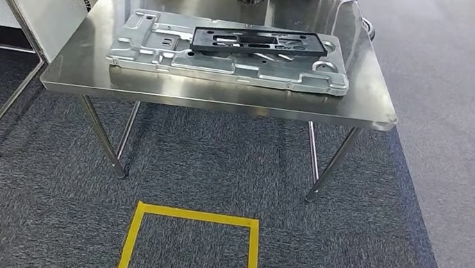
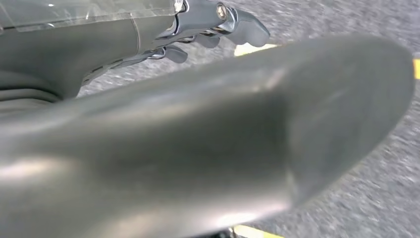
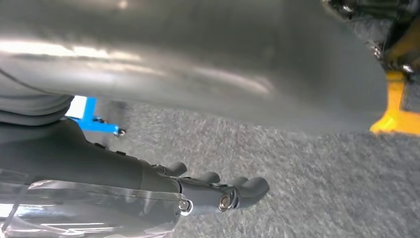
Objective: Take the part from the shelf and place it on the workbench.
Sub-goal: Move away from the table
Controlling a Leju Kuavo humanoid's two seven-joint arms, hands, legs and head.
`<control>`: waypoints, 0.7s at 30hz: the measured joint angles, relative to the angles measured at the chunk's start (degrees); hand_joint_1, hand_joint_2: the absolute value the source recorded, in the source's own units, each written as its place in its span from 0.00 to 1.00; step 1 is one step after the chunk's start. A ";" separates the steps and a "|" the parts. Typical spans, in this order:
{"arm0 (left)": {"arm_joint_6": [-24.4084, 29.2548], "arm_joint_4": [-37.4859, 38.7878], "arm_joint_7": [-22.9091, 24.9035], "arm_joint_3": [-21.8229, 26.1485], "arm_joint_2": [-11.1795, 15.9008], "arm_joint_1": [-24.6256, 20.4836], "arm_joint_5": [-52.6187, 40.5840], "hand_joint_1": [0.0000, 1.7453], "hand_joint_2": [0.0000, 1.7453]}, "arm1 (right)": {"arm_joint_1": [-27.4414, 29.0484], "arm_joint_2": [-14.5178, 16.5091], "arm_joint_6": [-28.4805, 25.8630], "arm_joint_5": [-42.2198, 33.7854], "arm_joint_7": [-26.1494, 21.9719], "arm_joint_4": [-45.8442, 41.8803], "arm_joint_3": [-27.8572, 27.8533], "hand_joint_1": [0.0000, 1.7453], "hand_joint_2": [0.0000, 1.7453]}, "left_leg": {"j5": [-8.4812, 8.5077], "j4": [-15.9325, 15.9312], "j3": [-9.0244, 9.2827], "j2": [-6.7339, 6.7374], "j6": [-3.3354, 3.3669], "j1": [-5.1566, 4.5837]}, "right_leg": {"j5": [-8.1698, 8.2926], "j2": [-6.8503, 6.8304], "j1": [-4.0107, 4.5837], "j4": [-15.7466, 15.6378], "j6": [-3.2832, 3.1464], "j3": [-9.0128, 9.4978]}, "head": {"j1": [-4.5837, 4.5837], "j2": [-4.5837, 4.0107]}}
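Part-wise, nothing is carried: near the carpet, the left hand [image 2: 218, 29] and right hand [image 3: 218, 191] hang with fingers apart, holding nothing. Ahead lies a yellow floor square [image 1: 191, 247], then the steel workbench [image 1: 89, 71], where a black part [image 1: 258, 41] rests on a silver stamped panel [image 1: 162, 53]. Placement looks done; the next move would likely be returning to the shelf.
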 joint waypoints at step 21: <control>-0.18 0.01 1.24 -0.61 -0.56 -0.35 -2.49 0.00 0.00 | -0.62 0.20 2.71 -3.33 1.02 0.32 -2.55 0.00 0.00 | -1.84 20.53 -14.79 -0.22 -3.51 0.86 | -3.67 -0.03 -0.49 -2.99 -1.74 7.14 | -0.04 0.00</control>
